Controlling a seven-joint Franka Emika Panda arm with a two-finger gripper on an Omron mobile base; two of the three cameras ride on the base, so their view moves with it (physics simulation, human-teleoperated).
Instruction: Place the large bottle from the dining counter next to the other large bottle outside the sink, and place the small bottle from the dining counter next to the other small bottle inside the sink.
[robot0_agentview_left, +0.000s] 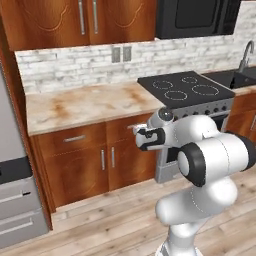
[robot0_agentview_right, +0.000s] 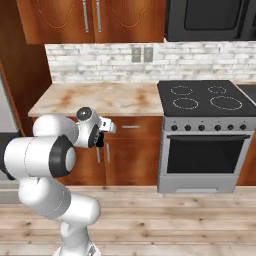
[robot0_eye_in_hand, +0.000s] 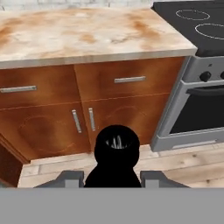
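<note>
Hand view has the small bottle (robot0_eye_in_hand: 117, 159) right in front of the lens, seen from its mouth end: a black, narrow-necked shape sitting between the two finger tips of the gripper (robot0_eye_in_hand: 112, 179). The jaws are drawn in close on it, so I judge the claw is holding that bottle, carried in the air in front of the cabinets (robot0_eye_in_hand: 87, 113) and well clear of any counter.

In the left base view the sink (robot0_agentview_left: 240, 79) shows at the far right, past the stove (robot0_agentview_left: 186, 89), with its steel tap (robot0_agentview_left: 245, 56) rising behind it. The step in hand looks like carrying the bottle over to that basin. To do it well, keep the grip firm and the bottle steady while the base travels right, pass the stove with room to spare, and lower into the basin clear of the tap.

Only a corner of the sink is in sight; what lies inside it cannot be told. The stove lies between here and there.
</note>
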